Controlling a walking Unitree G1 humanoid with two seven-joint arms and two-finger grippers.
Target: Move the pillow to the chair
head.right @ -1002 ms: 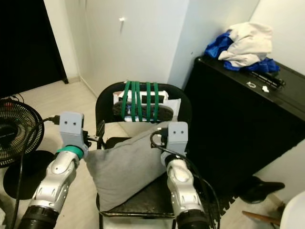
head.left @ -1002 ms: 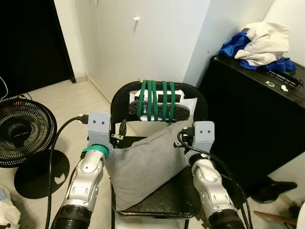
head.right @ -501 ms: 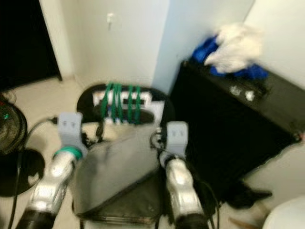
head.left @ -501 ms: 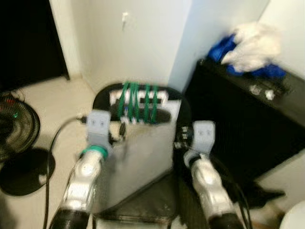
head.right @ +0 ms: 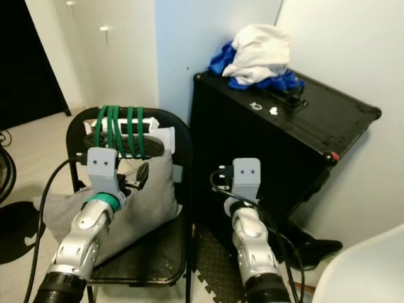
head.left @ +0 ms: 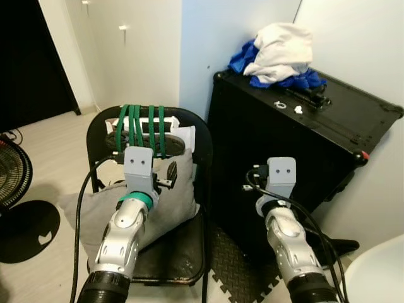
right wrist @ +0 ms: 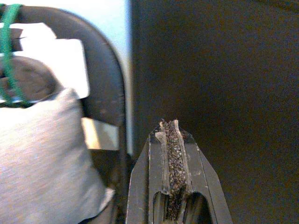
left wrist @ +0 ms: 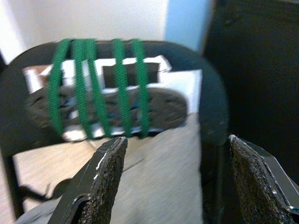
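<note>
Grey pillow (head.left: 170, 196) rests on black chair (head.left: 189, 246). Left pincer (left wrist: 173, 182) spread wide above it; right pincer (right wrist: 170, 154) closed, empty.

No readable text

You will find no legible lettering, label, brand, number or sign anywhere here; the small white marks on the black case (head.left: 297, 108) are too small to read.
</note>
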